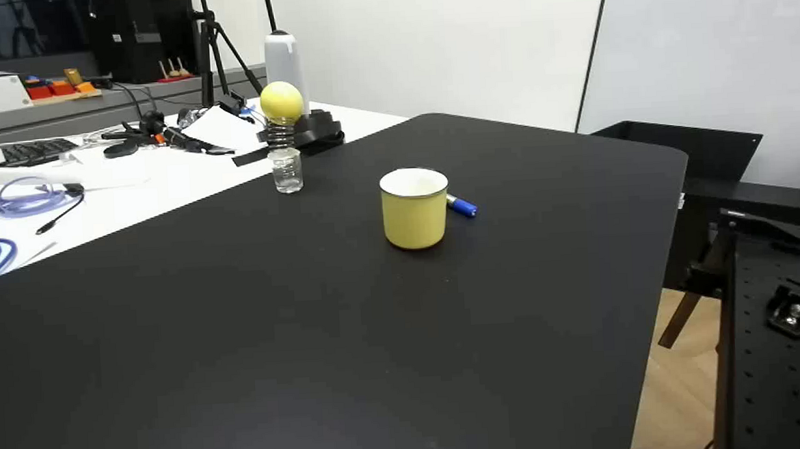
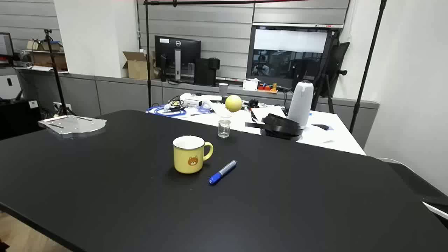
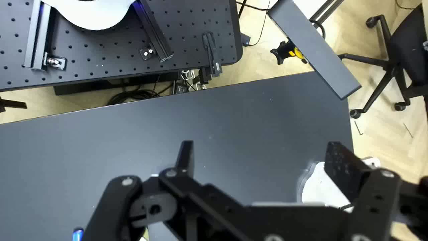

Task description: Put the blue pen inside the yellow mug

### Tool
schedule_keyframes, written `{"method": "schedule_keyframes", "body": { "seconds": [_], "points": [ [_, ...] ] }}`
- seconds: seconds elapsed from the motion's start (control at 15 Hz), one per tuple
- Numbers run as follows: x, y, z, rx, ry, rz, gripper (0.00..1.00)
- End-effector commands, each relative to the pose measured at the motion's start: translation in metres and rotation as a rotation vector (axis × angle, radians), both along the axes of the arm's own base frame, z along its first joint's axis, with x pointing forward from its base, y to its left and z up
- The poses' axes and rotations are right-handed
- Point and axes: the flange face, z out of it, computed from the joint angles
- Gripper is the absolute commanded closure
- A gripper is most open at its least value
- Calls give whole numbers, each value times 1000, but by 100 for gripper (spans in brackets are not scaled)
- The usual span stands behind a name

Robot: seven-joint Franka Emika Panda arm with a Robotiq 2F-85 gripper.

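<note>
The yellow mug [image 1: 415, 217] stands upright on the black table, and it shows with its handle in an exterior view [image 2: 188, 159]. The blue pen [image 2: 222, 172] lies on the table beside the mug, apart from it, with a blue cap and a grey barrel. In an exterior view the pen [image 1: 463, 206] is partly hidden behind the mug. In the wrist view only the pen's blue end [image 3: 77, 235] and a sliver of the mug [image 3: 146, 234] show past the gripper's left side. My gripper [image 3: 260, 144] is open and empty, high over the table; it is out of both exterior views.
A clear bottle [image 1: 287, 170] with a yellow ball [image 1: 281, 102] on top stands at the table's edge beside the white desk. A shiny flat plate [image 2: 73, 125] lies on the table, also in the wrist view [image 3: 322, 187]. A black perforated base [image 3: 187, 40] stands beyond the table edge.
</note>
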Motion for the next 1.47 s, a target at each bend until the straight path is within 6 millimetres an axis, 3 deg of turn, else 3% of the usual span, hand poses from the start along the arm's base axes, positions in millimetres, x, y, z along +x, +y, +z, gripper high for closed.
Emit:
{"method": "schedule_keyframes", "body": {
  "seconds": [0.0, 0.67, 1.33, 1.4],
  "points": [
    [0, 0, 1, 0, -1, 0, 0],
    [0, 0, 2, 0, -5, 1, 0],
    [38, -117, -14, -371, -93, -16, 0],
    [28, -103, -16, -328, -83, -5, 0]
  ]
}}
